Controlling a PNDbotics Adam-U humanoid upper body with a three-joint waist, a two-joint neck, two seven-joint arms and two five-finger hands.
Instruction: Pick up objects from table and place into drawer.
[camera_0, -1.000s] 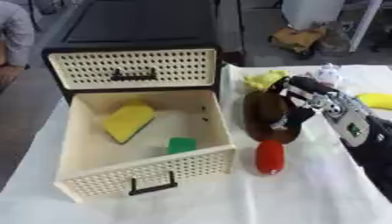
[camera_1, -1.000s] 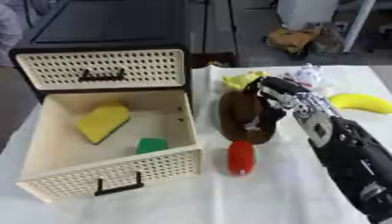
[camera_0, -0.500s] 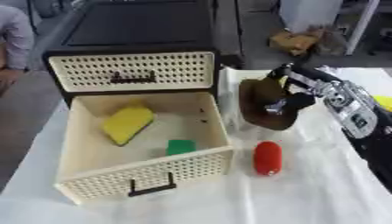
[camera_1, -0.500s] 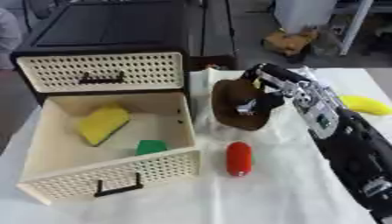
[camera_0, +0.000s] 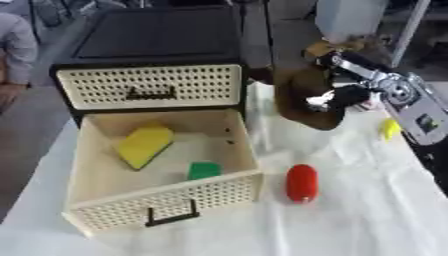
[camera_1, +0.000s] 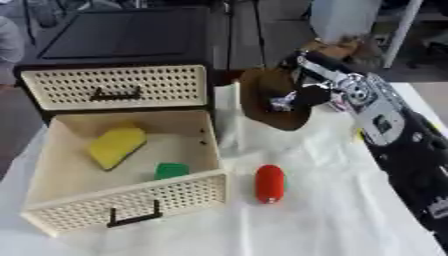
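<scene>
While held aloft in the right hand (camera_0: 343, 95), with fingers curled round its upper side, the brown object (camera_0: 304, 97) hangs clear of the white cloth (camera_0: 350, 210), to the right of the open drawer (camera_0: 166, 200) and about level with its back corner. Best carried leftward at this height until fully past the drawer's right wall, then lowered into the bare floor near the back right, away from the yellow wedge (camera_0: 144, 146) and the green block (camera_0: 205, 170). Worth keeping the load low enough to slip under the closed upper drawer front (camera_0: 149, 86), which overhangs the back of the tray. Release only once the object sits inside, since the perforated wall is thin and could catch a trailing edge. Plenty of free cloth lies to the right; the red capsule (camera_0: 302, 182) rests just beside the drawer's front corner, well below the travel path. No sign of the left hand in either view.
</scene>
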